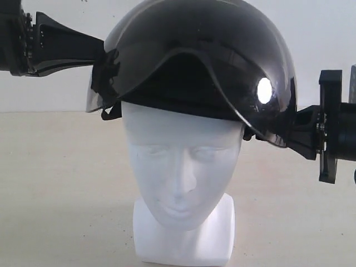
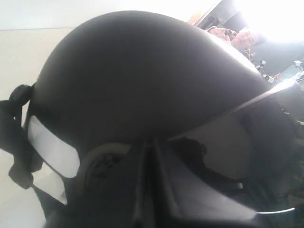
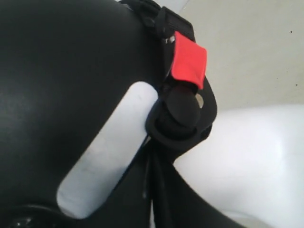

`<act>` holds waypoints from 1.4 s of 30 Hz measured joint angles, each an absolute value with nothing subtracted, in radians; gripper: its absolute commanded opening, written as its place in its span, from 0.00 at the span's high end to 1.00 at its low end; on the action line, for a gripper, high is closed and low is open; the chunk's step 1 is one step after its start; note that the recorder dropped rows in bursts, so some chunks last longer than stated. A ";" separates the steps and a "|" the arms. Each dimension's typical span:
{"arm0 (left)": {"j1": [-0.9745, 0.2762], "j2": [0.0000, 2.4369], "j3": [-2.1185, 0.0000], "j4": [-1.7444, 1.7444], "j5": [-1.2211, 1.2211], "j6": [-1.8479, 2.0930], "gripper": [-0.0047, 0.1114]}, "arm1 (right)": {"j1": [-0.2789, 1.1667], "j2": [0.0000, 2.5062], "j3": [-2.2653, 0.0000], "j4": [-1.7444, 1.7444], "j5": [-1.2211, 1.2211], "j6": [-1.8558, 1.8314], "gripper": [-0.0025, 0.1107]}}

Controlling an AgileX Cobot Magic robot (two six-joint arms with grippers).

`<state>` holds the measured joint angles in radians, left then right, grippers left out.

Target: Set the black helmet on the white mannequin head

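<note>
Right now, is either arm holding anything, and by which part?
Both hold the black helmet by its lower rim: the jaws of the left gripper clamp one side, those of the right gripper the opposite side.

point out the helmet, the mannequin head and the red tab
helmet [image 1: 211, 33], exterior view, top of the shell
mannequin head [image 1: 181, 177], exterior view, its nose
red tab [image 3: 190, 59], right wrist view, its middle

Both arms are matte black: the left arm [image 1: 55, 47] tapers wedge-like, the right arm [image 1: 330, 130] carries a flat plate.
</note>
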<state>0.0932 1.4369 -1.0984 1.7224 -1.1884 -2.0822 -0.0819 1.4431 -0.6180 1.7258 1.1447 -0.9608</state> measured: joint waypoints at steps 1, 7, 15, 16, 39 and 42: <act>0.093 1.437 -1.098 1.724 -1.189 -2.082 0.92 | -0.084 1.439 -0.618 1.726 1.145 -0.961 0.98; 0.093 1.437 -1.098 1.726 -1.186 -2.082 0.92 | -0.087 1.435 -0.618 1.726 1.145 -0.959 0.98; 0.104 1.437 -1.098 1.732 -1.189 -2.082 0.92 | -0.088 1.433 -0.618 1.695 1.151 -0.934 0.98; 0.109 1.437 -1.097 1.732 -1.191 -2.082 0.92 | -0.088 1.433 -0.618 1.684 1.156 -0.929 0.98; 0.199 1.421 -1.097 1.740 -1.217 -2.084 0.92 | -0.110 1.427 -0.558 1.642 1.195 -0.934 0.98; 0.237 1.410 -1.097 1.740 -1.217 -2.089 0.92 | -0.159 1.427 -0.532 1.633 1.208 -0.951 0.98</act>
<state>0.2366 1.4102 -1.0965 1.7404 -1.2168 -2.0886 -0.1594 1.4265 -0.5325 1.6327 1.2083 -0.9509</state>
